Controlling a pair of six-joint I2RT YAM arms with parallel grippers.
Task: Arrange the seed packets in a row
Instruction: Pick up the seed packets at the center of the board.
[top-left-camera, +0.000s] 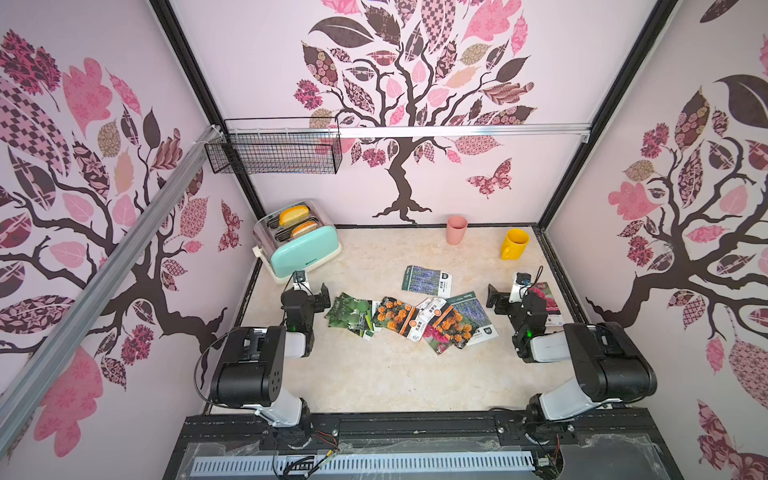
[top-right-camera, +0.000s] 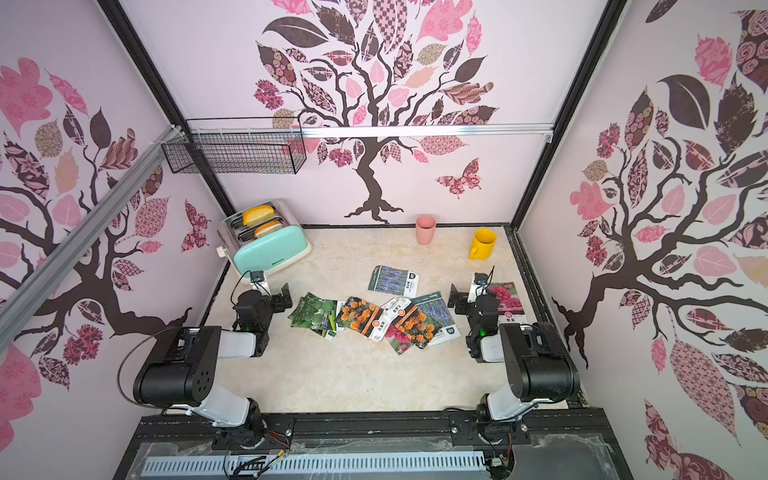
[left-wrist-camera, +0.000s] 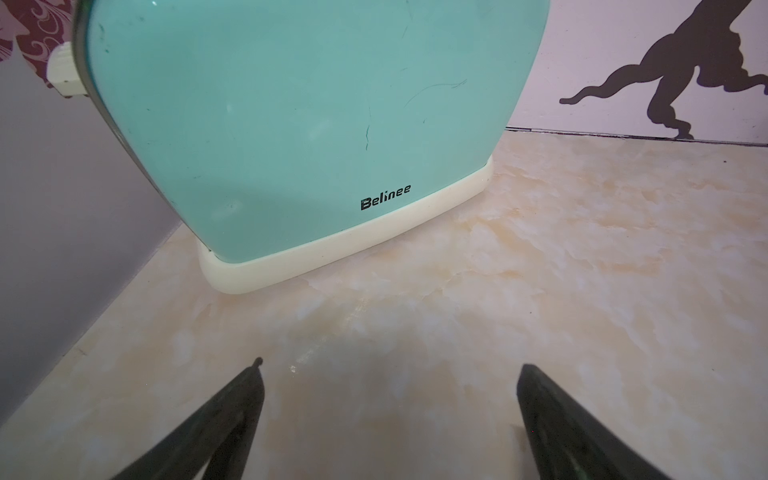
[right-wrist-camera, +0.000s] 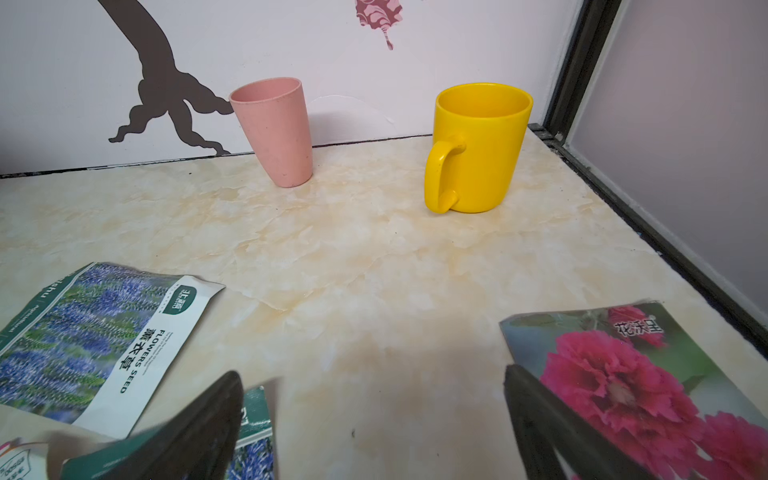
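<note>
While both arms hover low, I see the left gripper w/ jaws wide apart, empty, facing the toaster. The right gripper is likewise spread, holding nothing. The seed packets lie mostly heaped (overlapping) mid-table. One lavender packet sits apart, and a pink-flower packet is just beside the right gripper.

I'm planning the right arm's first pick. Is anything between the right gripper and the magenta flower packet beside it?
Nothing visible: the open right gripper hovers directly beside the magenta flower packet, with no object between them.
</note>
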